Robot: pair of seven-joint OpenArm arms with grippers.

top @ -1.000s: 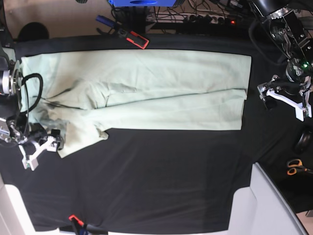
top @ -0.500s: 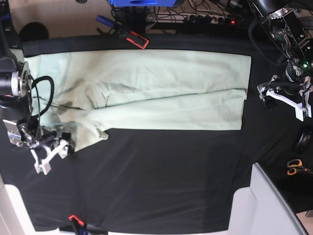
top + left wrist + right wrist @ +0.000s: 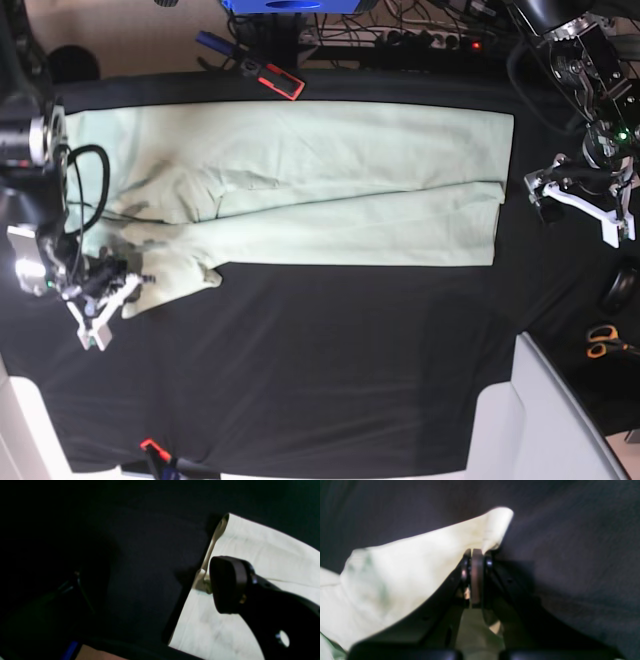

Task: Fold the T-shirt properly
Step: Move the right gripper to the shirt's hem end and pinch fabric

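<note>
At the left edge of the base view the right claw sits at the near-left corner of the T-shirt, and its wrist view shows the jaws pressed together with a pale flap of the cloth pinched at their tips, a small tongue of it poking up past the pads. That corner, probably a sleeve or shoulder end, is bunched and creased around the claw, while the garment beyond it lies flat on the desk, which is draped in black.

The shirt's long axis runs left to right across the far half of the desk, so from the right claw the whole body of cloth stretches off to the right and slightly farther away. Any fold of this corner would have to carry it along or across that axis, I judge, toward the middle.

At the right end, the shirt's straight edge stops just short of the left claw, which hangs beside it over bare black cloth, jaws spread wide and gripping nothing. Its wrist view shows one dark finger pad above the pale hem. The right claw is the one actually engaged; the left is near its end but apart from it.
</note>
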